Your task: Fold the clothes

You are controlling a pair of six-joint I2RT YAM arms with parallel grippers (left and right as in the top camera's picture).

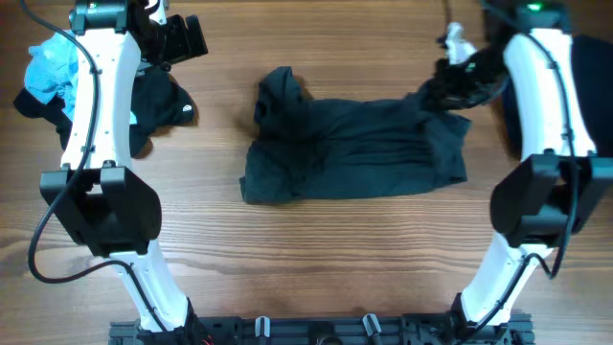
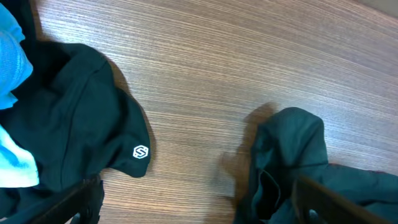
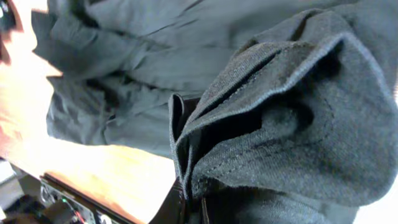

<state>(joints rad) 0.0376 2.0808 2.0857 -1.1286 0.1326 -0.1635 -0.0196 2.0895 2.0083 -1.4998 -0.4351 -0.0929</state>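
Observation:
A black T-shirt (image 1: 354, 149) lies crumpled across the middle of the table, with its left end bunched up. My right gripper (image 1: 452, 81) is shut on the shirt's far right corner and holds it slightly lifted. In the right wrist view a thick fold of black fabric (image 3: 280, 124) is pinched in my right gripper (image 3: 194, 202). My left gripper (image 1: 182, 38) hovers open at the far left, holding nothing. In the left wrist view it (image 2: 199, 211) stands over bare wood, between a black garment with a small white logo (image 2: 81, 112) and the shirt's left end (image 2: 292, 162).
A pile at the far left holds a black garment (image 1: 158, 105) and a light blue one (image 1: 53, 72), also seen in the left wrist view (image 2: 9, 56). More dark fabric (image 1: 584, 96) lies at the right edge, behind the right arm. Bare wood stretches along the near side.

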